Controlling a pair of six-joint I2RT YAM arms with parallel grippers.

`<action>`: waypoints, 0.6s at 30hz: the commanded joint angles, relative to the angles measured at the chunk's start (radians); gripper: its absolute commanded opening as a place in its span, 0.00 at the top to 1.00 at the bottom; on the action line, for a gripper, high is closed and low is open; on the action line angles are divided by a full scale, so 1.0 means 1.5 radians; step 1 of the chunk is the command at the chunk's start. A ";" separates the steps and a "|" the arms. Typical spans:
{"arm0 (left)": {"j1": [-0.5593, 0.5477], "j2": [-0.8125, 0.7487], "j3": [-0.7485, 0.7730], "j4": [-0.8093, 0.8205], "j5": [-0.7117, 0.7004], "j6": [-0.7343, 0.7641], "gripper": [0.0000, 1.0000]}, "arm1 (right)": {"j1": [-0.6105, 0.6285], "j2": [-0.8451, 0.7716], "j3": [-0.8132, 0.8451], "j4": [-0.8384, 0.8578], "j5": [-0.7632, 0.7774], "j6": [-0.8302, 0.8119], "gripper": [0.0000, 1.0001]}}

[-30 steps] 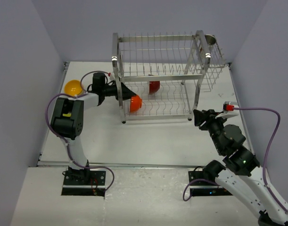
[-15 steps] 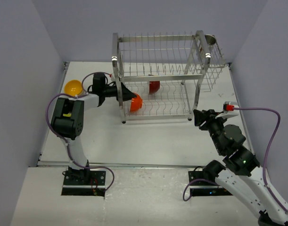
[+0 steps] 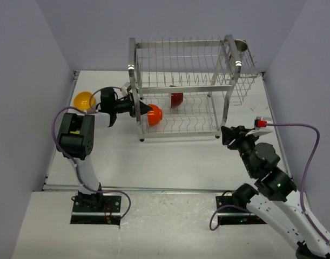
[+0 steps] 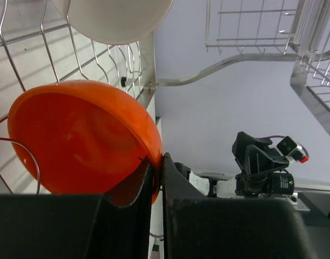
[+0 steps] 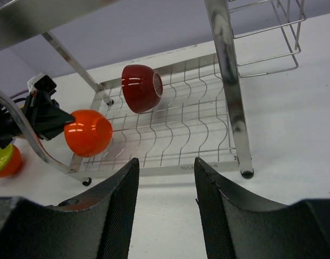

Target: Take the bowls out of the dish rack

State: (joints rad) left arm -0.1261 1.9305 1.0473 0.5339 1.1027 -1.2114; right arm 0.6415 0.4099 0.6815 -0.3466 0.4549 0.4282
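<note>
The orange bowl [image 3: 154,115] sat at the left end of the dish rack [image 3: 133,54], on its lower tier, as we saw it from the top camera. The left gripper [image 3: 146,109] reached it from the rack's left side, forearm stretched nearly level. A dark red bowl [image 3: 176,99] stood further in on the same tier, and a yellow-orange bowl [image 3: 83,100] lay on the table left of the rack. The right gripper [image 3: 226,135] hung near the rack's front right foot, touching nothing. From the left wrist we saw the fingers [image 4: 224,226] pinching the orange bowl's rim, one inside and one outside, the bowl tilted on edge against the rack's wires. From the right wrist, that arm's jaws stood spread and empty, aimed at the rack's lower tier. We judged the step in hand to be taking hold of the orange bowl. The next move called for drawing it out leftward, clear of the rack's post and wires, without the thin rim slipping.
</note>
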 commanded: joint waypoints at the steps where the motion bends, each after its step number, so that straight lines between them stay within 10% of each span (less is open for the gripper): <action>1: 0.029 -0.020 -0.016 0.208 -0.001 -0.102 1.00 | 0.003 0.004 -0.003 0.015 0.010 -0.004 0.53; 7: 0.036 0.063 -0.065 0.614 -0.008 -0.376 1.00 | 0.003 0.019 -0.006 0.021 0.008 -0.006 0.53; 18: 0.037 0.076 -0.034 0.643 -0.001 -0.403 1.00 | 0.003 0.034 -0.012 0.031 0.009 -0.009 0.53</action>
State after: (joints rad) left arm -0.0742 2.0682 0.9535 1.2415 1.0889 -1.7813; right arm 0.6415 0.4454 0.6727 -0.3355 0.4545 0.4271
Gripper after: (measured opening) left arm 0.056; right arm 0.469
